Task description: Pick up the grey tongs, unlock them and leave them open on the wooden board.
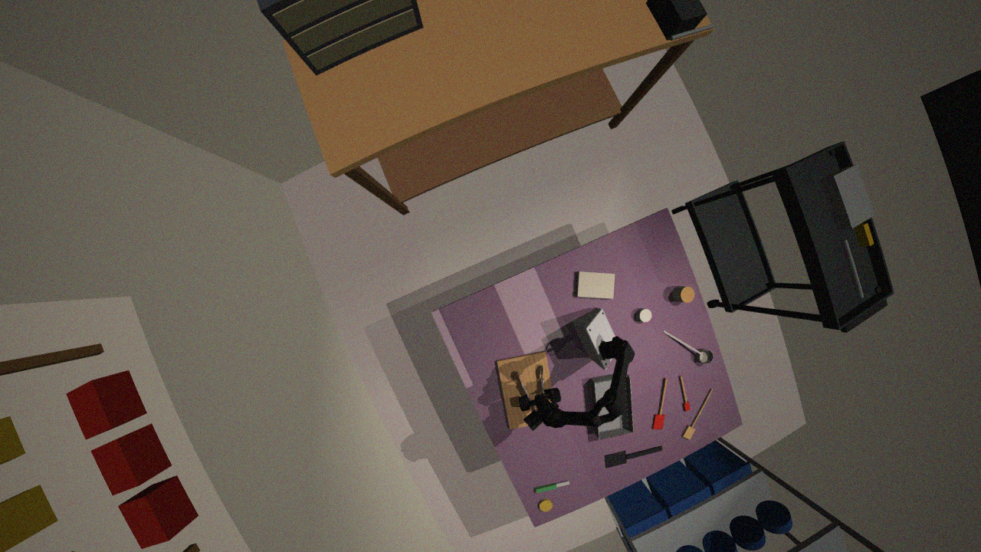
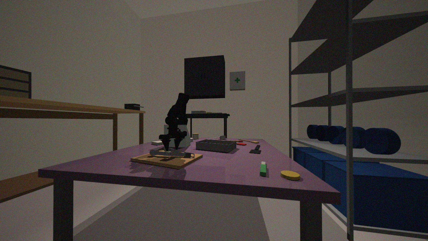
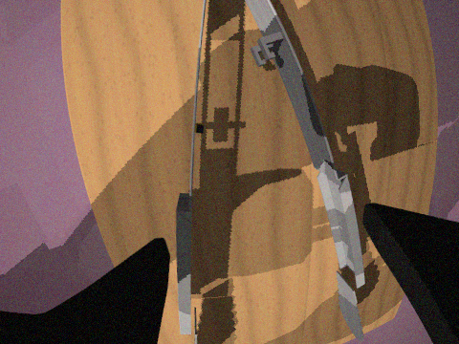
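Observation:
The grey tongs [image 1: 542, 379] [image 2: 159, 153] [image 3: 301, 110] lie low over the wooden board [image 1: 505, 370] [image 2: 179, 165] [image 3: 120, 96], with their two arms spread well apart in the wrist view. They look rested on it, but small gaps underneath cannot be ruled out. My gripper [image 1: 538, 398] [image 2: 171, 149] [image 3: 271, 233] points down at the tongs and is wide open. One finger stands outside each arm, with a gap visible beside both in the wrist view. The hinge end is out of the wrist view. The roasting tin [image 1: 612, 434] [image 2: 215, 146] holds no tongs.
A grey block [image 1: 595, 335] stands behind the board, with a pale box [image 1: 595, 285] beyond. The arm reaches over the board. A dark spatula [image 1: 617, 458], a green marker [image 1: 546, 487] [image 2: 262, 169] and a yellow disc [image 1: 545, 506] [image 2: 290, 175] lie on the table.

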You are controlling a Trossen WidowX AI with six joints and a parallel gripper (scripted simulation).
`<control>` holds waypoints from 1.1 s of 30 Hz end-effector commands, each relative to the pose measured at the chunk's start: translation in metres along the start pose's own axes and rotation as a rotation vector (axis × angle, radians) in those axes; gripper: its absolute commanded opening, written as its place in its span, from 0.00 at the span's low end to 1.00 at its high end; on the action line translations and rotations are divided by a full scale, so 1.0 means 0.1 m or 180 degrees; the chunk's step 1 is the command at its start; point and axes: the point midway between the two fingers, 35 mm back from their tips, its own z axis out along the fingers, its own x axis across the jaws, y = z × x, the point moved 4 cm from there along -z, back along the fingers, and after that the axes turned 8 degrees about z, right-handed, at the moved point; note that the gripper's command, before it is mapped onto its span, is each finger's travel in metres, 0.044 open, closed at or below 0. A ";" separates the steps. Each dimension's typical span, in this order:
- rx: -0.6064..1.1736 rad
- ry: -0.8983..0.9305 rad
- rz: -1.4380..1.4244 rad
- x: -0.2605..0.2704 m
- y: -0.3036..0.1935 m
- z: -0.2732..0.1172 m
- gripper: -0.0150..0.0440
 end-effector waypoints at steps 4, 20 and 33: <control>0.0035 0.0092 -0.0005 0.42 0.04 -0.54 1.00; 0.0133 0.0338 0.0028 1.29 -0.13 -1.24 1.00; 0.0121 0.0297 0.0002 1.20 -0.12 -1.74 1.00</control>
